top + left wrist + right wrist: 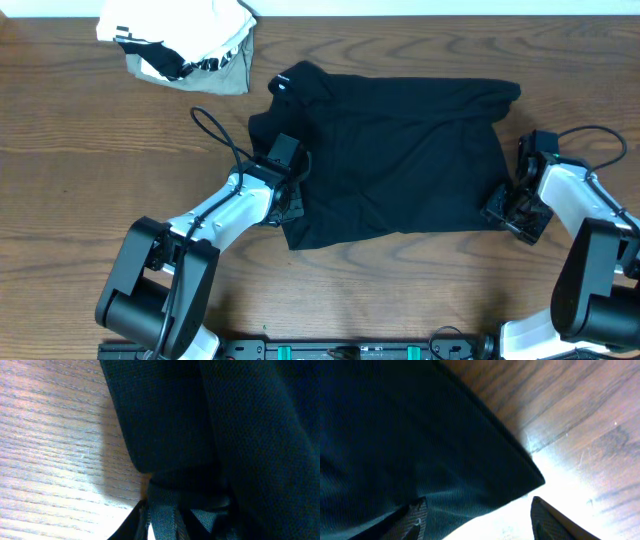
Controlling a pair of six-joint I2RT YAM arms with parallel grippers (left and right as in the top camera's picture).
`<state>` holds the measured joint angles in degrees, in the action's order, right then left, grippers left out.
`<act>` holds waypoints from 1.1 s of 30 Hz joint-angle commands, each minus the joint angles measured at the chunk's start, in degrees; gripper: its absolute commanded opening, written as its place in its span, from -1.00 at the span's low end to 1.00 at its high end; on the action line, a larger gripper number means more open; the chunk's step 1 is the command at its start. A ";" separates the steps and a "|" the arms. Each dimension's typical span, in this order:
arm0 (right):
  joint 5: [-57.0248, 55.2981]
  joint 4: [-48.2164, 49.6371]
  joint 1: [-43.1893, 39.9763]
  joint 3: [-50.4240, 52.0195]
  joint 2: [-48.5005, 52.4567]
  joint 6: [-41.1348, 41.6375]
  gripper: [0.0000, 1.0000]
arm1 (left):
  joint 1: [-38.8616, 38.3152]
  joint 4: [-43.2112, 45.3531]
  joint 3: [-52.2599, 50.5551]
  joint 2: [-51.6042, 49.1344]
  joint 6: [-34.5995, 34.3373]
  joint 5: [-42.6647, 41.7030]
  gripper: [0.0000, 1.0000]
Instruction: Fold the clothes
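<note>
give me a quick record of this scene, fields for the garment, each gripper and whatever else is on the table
garment: black garment, spread out, wrinkled, mid table
marking: small white mark at its far left corner
left gripper: shut on the garment's left edge, fabric bunched in it
right gripper: open, fingers either side of the garment's near right corner
other item: white-and-grey bundle, far left, apart from the garment
surface: wooden table

Open tabletop [80, 150] left of the clothes [400, 150]; white-and-grey bundle [185, 45] at far-left edge.
</note>
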<state>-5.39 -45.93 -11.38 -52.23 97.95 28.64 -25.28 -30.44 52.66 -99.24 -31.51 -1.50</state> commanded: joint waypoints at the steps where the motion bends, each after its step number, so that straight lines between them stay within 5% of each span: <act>1: -0.79 2.99 -1.09 1.86 0.74 0.09 0.31 | 0.17 -0.09 -1.55 -3.45 -0.11 -0.46 -0.63; 28: -0.83 7.13 -5.86 2.16 1.07 2.80 0.40 | 0.17 -0.09 -1.55 -3.45 -0.11 -0.44 -0.63; 30: -0.83 7.85 -5.86 2.16 1.70 2.80 0.32 | 0.17 -0.09 -1.55 -3.45 -0.11 -0.46 -0.63; 33: -0.83 8.92 -5.86 2.16 3.41 2.80 -0.12 | 0.17 -0.28 -1.55 -3.45 -0.11 -1.07 -0.80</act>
<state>-3.01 -37.60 -16.49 -51.37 98.04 30.74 -25.28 -30.28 52.66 -99.26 -31.53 -1.56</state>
